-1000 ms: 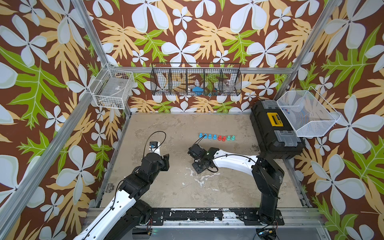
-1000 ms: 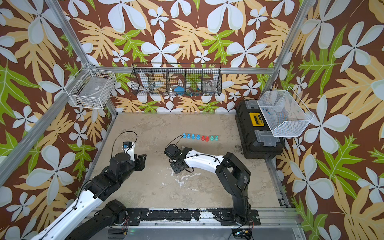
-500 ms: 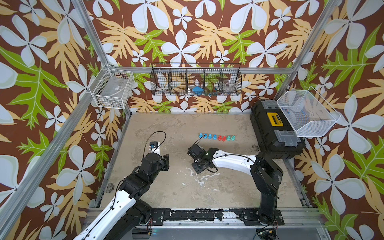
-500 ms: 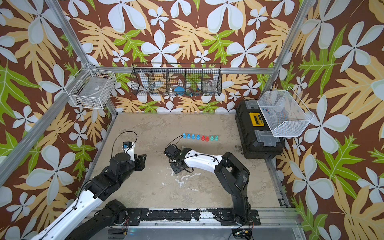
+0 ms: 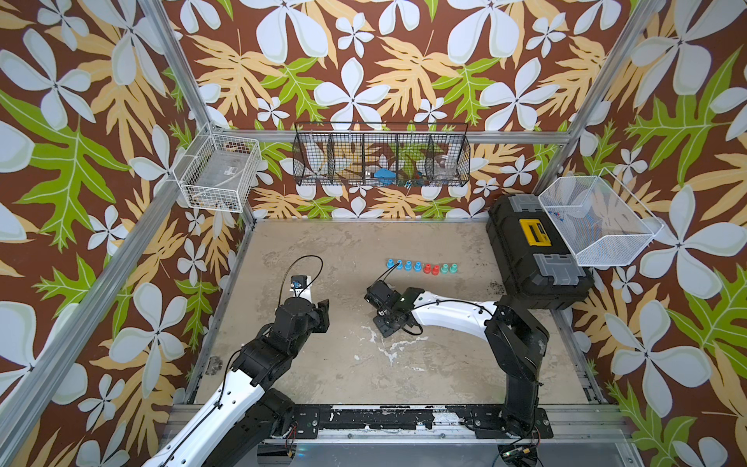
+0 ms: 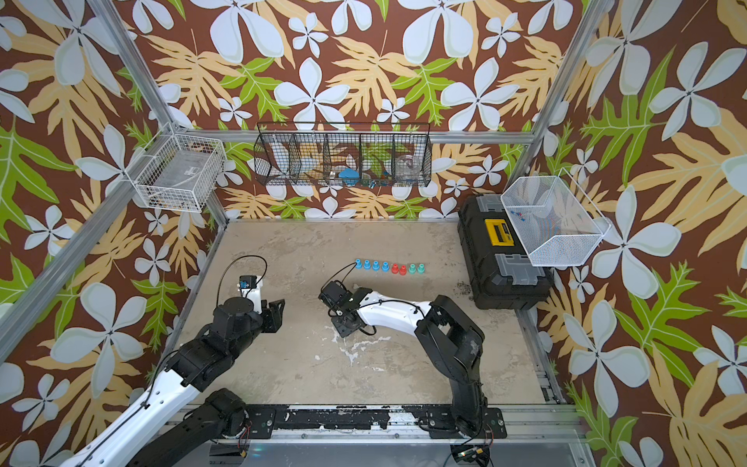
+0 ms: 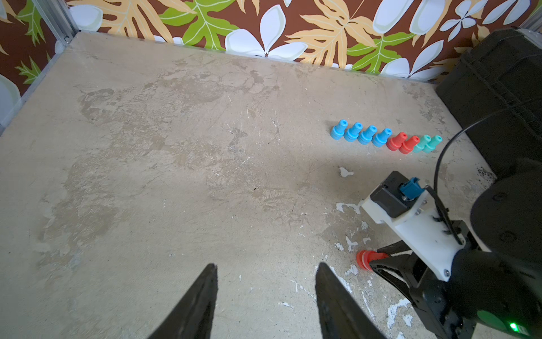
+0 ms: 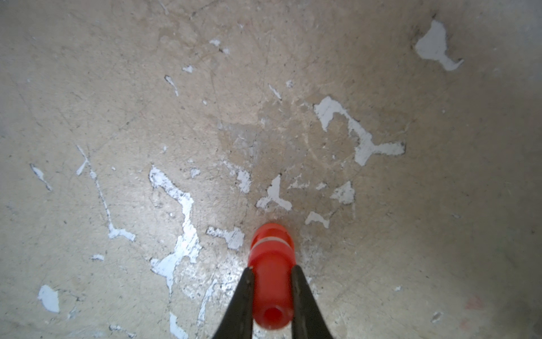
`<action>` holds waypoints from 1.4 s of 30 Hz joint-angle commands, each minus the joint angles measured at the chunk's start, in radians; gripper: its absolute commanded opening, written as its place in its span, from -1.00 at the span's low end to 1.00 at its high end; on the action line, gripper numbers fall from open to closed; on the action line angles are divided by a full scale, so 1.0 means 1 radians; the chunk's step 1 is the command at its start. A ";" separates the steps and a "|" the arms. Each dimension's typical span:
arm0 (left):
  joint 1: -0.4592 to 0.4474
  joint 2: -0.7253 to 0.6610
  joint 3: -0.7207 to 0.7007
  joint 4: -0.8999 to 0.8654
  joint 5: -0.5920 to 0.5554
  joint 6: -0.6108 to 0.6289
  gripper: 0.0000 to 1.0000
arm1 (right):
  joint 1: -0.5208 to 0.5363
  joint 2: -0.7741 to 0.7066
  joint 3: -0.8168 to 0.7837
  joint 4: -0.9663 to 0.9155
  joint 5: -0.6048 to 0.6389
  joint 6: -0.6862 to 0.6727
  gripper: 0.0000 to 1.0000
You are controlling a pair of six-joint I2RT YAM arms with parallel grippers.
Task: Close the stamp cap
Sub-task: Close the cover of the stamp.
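Observation:
My right gripper point(image 8: 272, 267) is shut on a red stamp point(image 8: 271, 243) and holds it by its narrow handle, wide end down at the table. A thin pale ring runs round that wide end; whether a cap sits there I cannot tell. The left wrist view shows the same red stamp point(image 7: 365, 259) poking out of the right gripper's fingers just above the worn tabletop. In both top views the right gripper point(image 5: 386, 323) point(image 6: 343, 325) hides the stamp. My left gripper point(image 7: 267, 265) point(image 5: 323, 311) hangs open to its left with nothing between the fingers.
A row of several blue, red and teal stamps point(image 5: 420, 267) point(image 7: 387, 139) stands behind the right gripper. A black toolbox point(image 5: 533, 250) lies at the right edge under a white wire basket point(image 5: 598, 220). Wire baskets point(image 5: 382, 159) point(image 5: 218, 178) hang on the back wall.

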 commanded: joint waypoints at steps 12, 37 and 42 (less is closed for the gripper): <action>0.002 0.002 -0.001 0.010 -0.006 0.004 0.12 | -0.005 0.014 0.004 0.011 0.006 -0.009 -0.65; 0.002 -0.001 -0.003 0.010 -0.006 0.004 0.12 | -0.031 0.050 -0.012 -0.005 -0.050 -0.039 -0.63; 0.002 -0.003 -0.003 0.010 -0.007 0.004 0.11 | -0.036 0.034 -0.015 -0.015 -0.041 -0.044 -0.63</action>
